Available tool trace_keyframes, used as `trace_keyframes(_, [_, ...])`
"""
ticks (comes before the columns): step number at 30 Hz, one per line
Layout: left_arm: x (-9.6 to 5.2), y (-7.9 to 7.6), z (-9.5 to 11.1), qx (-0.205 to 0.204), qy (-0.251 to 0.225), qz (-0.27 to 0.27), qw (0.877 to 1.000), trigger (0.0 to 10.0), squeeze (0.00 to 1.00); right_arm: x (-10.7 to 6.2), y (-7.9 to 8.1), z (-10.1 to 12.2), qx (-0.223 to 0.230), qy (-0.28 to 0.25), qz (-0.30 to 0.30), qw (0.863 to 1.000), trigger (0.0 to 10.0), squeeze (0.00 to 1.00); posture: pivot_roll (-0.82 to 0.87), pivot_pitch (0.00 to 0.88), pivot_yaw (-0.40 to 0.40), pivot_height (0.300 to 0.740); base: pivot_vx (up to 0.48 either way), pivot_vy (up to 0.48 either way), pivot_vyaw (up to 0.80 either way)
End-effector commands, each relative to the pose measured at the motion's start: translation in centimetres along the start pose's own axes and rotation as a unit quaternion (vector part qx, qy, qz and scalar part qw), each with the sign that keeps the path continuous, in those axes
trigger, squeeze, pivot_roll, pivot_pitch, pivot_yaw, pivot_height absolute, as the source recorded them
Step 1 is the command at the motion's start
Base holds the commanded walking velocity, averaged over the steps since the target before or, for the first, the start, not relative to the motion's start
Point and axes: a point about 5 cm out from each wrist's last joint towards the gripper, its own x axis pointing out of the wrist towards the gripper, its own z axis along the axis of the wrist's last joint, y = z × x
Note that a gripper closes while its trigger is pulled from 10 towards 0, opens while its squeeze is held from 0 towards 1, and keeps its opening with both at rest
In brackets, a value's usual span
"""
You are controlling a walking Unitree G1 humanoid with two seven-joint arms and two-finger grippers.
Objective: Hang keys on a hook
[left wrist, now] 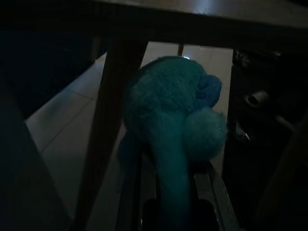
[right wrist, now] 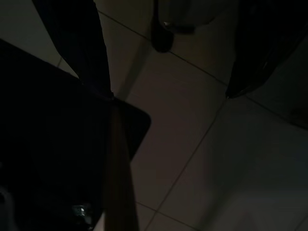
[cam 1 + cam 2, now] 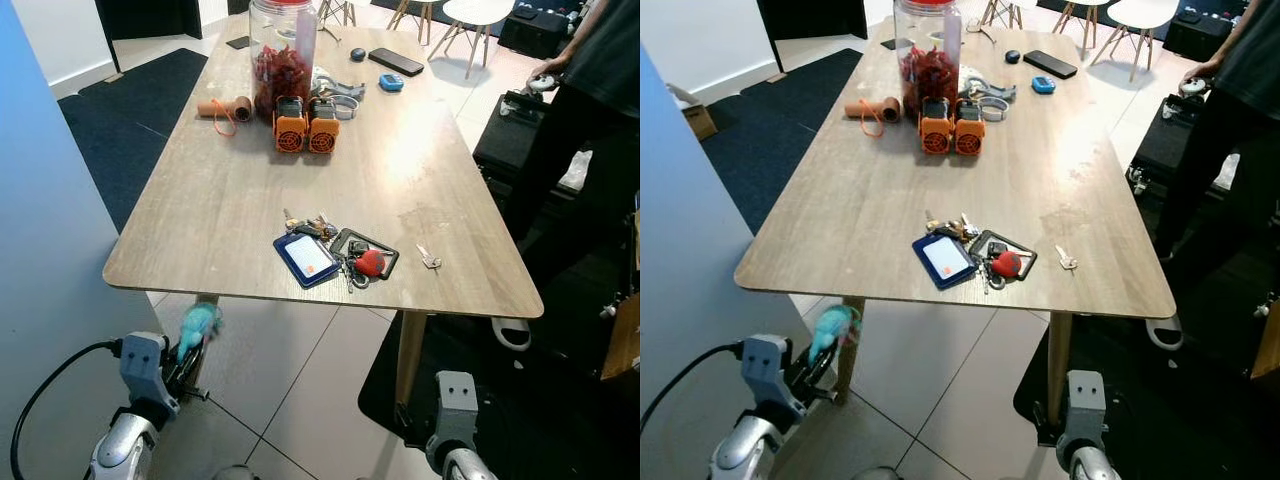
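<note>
A bunch of keys (image 3: 335, 247) lies in the lower middle of the frame, near the front edge of the wooden table (image 3: 230, 190), with a blue card holder (image 3: 306, 258), a red fob (image 3: 370, 263) and a black tag touching one another; a single small key (image 3: 429, 258) sits apart to its right. In the lower left corner, below the tabletop and beside a table leg (image 3: 203, 340), the left gripper (image 3: 188, 362) is clamped on a fluffy teal toy (image 3: 198, 326), which the left wrist view shows squeezed between the black fingers (image 1: 130, 192). The right arm (image 3: 456, 425) hangs low at the bottom right; whether its claw is apart or together cannot be told. At the upper middle stand a clear jar (image 3: 283, 55) and two orange devices (image 3: 306, 127). A person (image 3: 590, 110) stands at the upper right
</note>
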Motion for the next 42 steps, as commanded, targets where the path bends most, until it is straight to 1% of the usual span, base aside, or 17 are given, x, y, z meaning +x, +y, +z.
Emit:
trace_keyframes(1, [0.0,-0.7,-0.5,0.0,0.006,-0.014,1.0,10.0,0.0,-0.3,-0.8,-0.4,0.008,0.006,-0.021,1.0,10.0,0.0,0.09,0.059,-0.076,0.74,0.0,0.0,0.0])
trace_keyframes(3, [0.0,-0.8,-0.6,0.0,0.009,-0.019,1.0,10.0,0.0,-0.4,-0.9,-0.6,0.009,0.01,-0.023,1.0,10.0,0.0,0.09,0.059,-0.076,0.74,0.0,0.0,0.0])
trace_keyframes(5, [-0.2,-1.1,-0.9,0.004,0.025,-0.051,0.998,10.0,0.0,-0.6,-0.4,-1.5,0.017,0.04,0.007,0.999,10.0,0.0,0.09,0.058,-0.077,0.74,0.0,0.0,0.0])
trace_keyframes(6, [-0.3,-1.1,-1.0,0.008,0.032,-0.066,0.997,10.0,0.0,-0.7,0.0,-1.9,0.006,0.052,0.029,0.998,10.0,0.0,0.09,0.057,-0.078,0.74,0.0,0.0,0.0])
trace_keyframes(7, [-0.3,-1.1,-1.0,0.008,0.032,-0.066,0.997,10.0,0.0,-0.7,0.0,-1.9,0.006,0.052,0.029,0.998,10.0,0.0,0.09,0.057,-0.078,0.74,0.0,0.0,0.0])
trace_keyframes(8, [-0.4,-1.2,-1.1,0.01,0.036,-0.074,0.997,10.0,0.0,-0.8,0.2,-2.1,-0.002,0.06,0.044,0.997,10.0,0.0,0.09,0.057,-0.078,0.74,0.0,0.0,0.0])
trace_keyframes(10, [-0.5,-0.9,-1.1,0.014,0.041,-0.08,0.996,10.0,0.0,-0.9,0.8,-2.4,-0.046,0.069,0.073,0.994,10.0,0.0,0.09,0.056,-0.077,0.74,0.0,0.0,0.0])
trace_keyframes(12, [-0.4,-0.9,-1.1,0.019,0.045,-0.087,0.995,10.0,0.0,-0.9,1.1,-2.5,-0.071,0.073,0.09,0.991,10.0,0.0,0.09,0.056,-0.077,0.74,0.0,0.0,0.0])
trace_keyframes(24, [0.2,-0.4,-0.5,0.017,0.035,-0.083,0.996,10.0,0.0,-0.3,1.4,-1.5,-0.076,0.065,0.093,0.991,10.0,0.0,0.1,0.052,-0.091,0.74,0.0,0.0,0.0])
trace_keyframes(33, [0.8,-0.3,-0.1,0.016,0.027,-0.079,0.996,10.0,0.0,0.0,0.8,-0.9,-0.082,0.062,0.093,0.99,10.0,0.0,0.12,0.036,-0.079,0.74,0.0,0.0,0.0])
trace_keyframes(35, [1.5,-0.3,-0.1,0.013,0.035,-0.078,0.996,10.0,0.0,0.1,0.8,-0.7,-0.073,0.058,0.084,0.992,10.0,0.0,0.09,0.018,-0.056,0.74,0.0,0.0,0.0])
trace_keyframes(36, [1.5,-0.3,-0.1,0.013,0.035,-0.078,0.996,10.0,0.0,0.1,0.8,-0.7,-0.073,0.058,0.084,0.992,10.0,0.0,0.09,0.018,-0.056,0.74,0.0,0.0,0.0])
trace_keyframes(37, [2.3,-0.5,-0.4,-0.001,0.047,-0.07,0.996,10.0,0.0,0.3,0.7,-0.4,-0.062,0.05,0.076,0.994,10.0,0.0,0.07,0.002,-0.037,0.74,0.0,0.0,0.0])
trace_keyframes(38, [2.5,-0.7,-0.6,-0.008,0.054,-0.067,0.996,10.0,0.0,0.3,0.7,-0.3,-0.059,0.047,0.074,0.994,10.0,0.0,0.07,0.001,-0.032,0.74,0.0,0.0,0.0])
trace_keyframes(40, [2.8,-1.5,-1.4,-0.018,0.08,-0.075,0.994,10.0,0.0,0.4,0.5,-0.1,-0.052,0.047,0.062,0.996,10.0,0.0,0.06,0.016,-0.037,0.74,0.0,0.0,0.0])
trace_keyframes(41, [2.8,-1.8,-1.8,-0.021,0.09,-0.076,0.993,10.0,0.0,0.4,0.2,-0.1,-0.045,0.05,0.055,0.996,10.0,0.0,0.06,0.0,-0.062,0.74,0.0,0.0,0.0])
trace_keyframes(42, [2.8,-1.8,-1.8,-0.021,0.09,-0.076,0.993,10.0,0.0,0.4,0.2,-0.1,-0.045,0.05,0.055,0.996,10.0,0.0,0.06,0.0,-0.062,0.74,0.0,0.0,0.0])
